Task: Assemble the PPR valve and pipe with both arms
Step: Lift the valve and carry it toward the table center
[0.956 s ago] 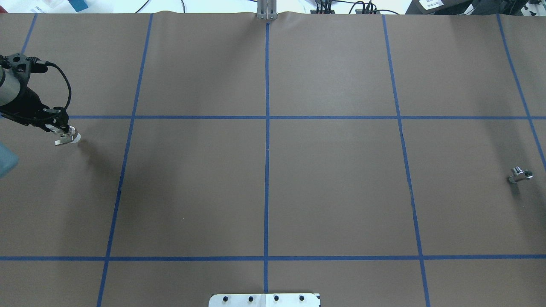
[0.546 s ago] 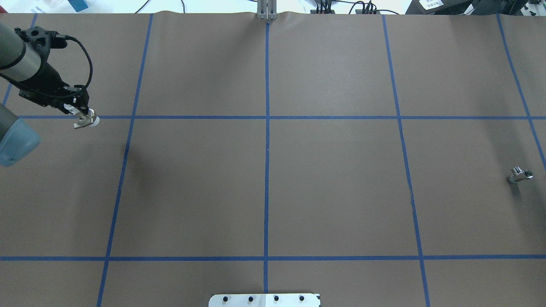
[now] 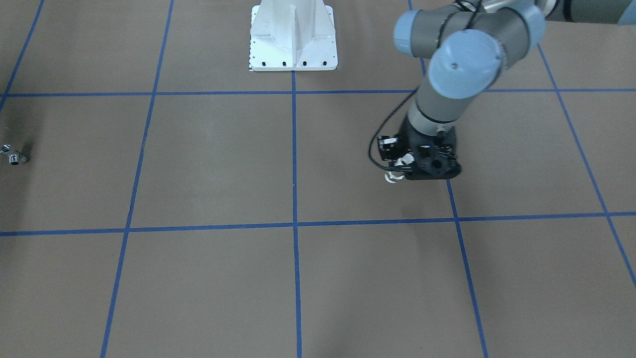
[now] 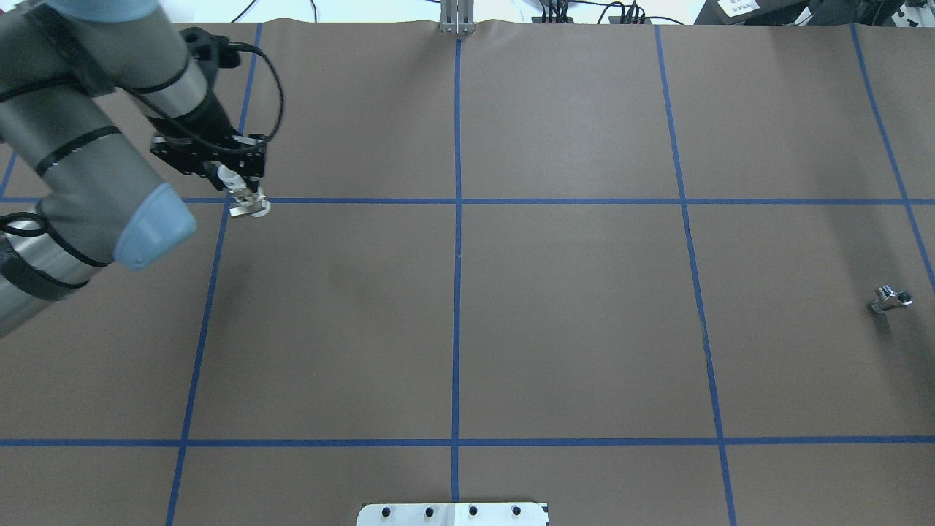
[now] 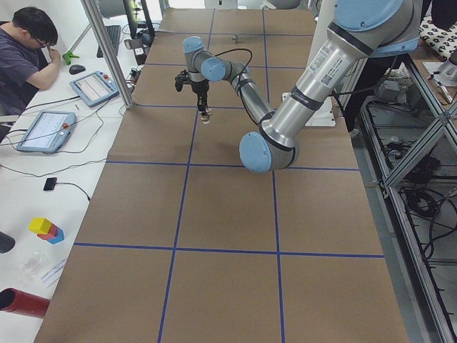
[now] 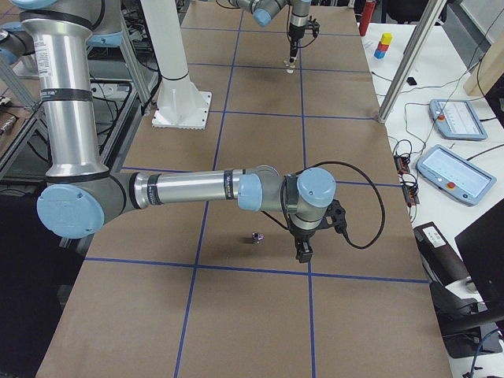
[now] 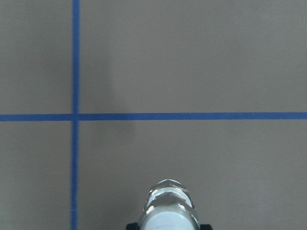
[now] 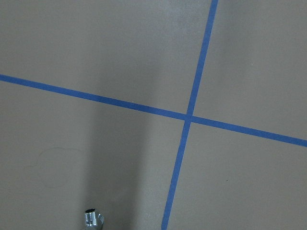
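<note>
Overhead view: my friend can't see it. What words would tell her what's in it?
The robot's left gripper, at the picture's upper left, is shut on a small white valve beside a blue tape crossing. A tiny shiny metal pipe lies alone near the right edge of the brown table.

Silver-grey tubular arms [image 4: 73, 146], pale blue joint caps [image 3: 464, 62], black-bodied left claw [image 4: 247, 207], looping black cable [image 4: 278, 82], white bolted pedestal [image 3: 293, 35].

table [image 4: 570, 329] cover: plain brown, with blue tape lines [image 4: 457, 292] in a square grid. PPR valve [image 4: 250, 210]: white, silvery middle. pipe [image 4: 890, 299]: shiny chrome. left arm [image 4: 88, 168]: grey tubes, light-blue joint caps [image 4: 150, 226]. left gripper [image 4: 243, 199]: black. base plate [image 3: 293, 37]: white.
</note>
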`<state>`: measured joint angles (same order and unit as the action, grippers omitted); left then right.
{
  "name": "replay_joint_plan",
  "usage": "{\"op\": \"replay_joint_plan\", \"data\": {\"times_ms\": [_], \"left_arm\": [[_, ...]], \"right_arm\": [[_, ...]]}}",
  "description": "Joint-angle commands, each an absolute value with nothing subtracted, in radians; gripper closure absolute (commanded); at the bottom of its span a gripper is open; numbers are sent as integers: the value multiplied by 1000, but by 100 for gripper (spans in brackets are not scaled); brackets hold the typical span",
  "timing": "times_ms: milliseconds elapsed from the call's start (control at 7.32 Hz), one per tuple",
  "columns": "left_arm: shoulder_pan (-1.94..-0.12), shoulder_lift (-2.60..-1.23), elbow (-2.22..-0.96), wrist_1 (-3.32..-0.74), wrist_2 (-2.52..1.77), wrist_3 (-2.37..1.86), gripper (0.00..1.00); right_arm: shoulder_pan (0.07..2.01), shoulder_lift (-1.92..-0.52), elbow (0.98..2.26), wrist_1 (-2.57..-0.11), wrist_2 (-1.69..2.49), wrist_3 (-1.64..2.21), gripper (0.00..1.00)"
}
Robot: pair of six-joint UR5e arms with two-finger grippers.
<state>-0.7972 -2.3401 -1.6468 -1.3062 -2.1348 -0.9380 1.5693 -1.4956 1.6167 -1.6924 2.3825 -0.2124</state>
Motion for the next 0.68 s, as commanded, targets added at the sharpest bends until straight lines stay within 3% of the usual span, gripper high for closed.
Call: {"op": "replay_joint_plan", "data": {"times_ms": [0,546], "left_arm": [[-704,-2579,-1435,-1313,-2079,-1040,100],[-660,-2654,-1218,-1518,-2036,-1086,100]], "right_arm": [[1569,-1493,1620,-1692,2387,-198,1],[1569,-1503,1583,-1622,2388,-198,1]]}}
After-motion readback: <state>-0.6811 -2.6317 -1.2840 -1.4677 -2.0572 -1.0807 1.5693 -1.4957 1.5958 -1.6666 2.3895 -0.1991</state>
